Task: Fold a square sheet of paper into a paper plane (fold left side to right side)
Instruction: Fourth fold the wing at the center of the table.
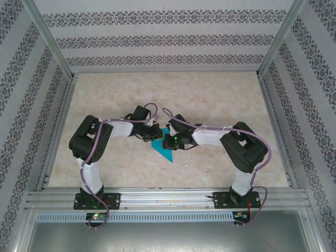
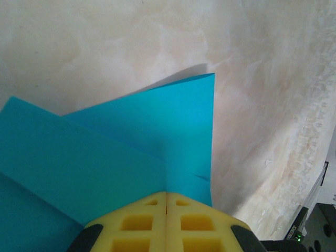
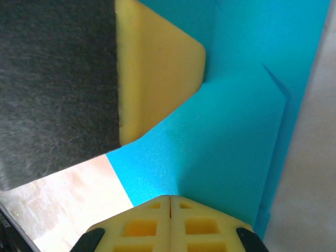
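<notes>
The teal-blue paper plane (image 1: 162,150) lies folded at mid-table, its point towards the near right. My left gripper (image 1: 157,133) comes in from the left over the paper's upper end, and my right gripper (image 1: 167,140) meets it from the right. In the left wrist view the yellow fingers (image 2: 142,223) of the left gripper (image 2: 167,195) are shut, and a crease of the layered paper (image 2: 131,142) runs into their seam. The right gripper (image 3: 170,198) is shut the same way on the paper (image 3: 236,131), with one of the left gripper's fingertips (image 3: 157,68) just beyond.
The beige marbled table top (image 1: 220,100) lies open around the arms. Patterned walls (image 1: 168,39) and aluminium frame posts (image 1: 50,39) close it in on three sides. A metal rail (image 1: 168,198) runs along the near edge at the arm bases.
</notes>
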You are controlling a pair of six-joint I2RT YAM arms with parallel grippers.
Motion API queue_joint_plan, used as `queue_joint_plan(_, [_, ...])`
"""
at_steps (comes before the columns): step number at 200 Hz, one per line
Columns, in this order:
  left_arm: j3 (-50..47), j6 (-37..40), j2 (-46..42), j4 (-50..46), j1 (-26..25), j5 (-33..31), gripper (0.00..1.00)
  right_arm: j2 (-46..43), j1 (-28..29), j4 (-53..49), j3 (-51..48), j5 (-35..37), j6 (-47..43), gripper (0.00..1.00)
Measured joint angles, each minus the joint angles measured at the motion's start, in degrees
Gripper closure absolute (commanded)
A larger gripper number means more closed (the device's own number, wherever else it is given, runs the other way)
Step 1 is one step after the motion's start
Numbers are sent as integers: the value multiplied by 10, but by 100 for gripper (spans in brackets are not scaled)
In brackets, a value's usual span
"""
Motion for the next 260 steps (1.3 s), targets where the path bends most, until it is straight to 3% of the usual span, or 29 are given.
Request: queue_joint_plan(260, [0,0,0,-3,-1,-1,100,-13,24,20,-30,35,17,100])
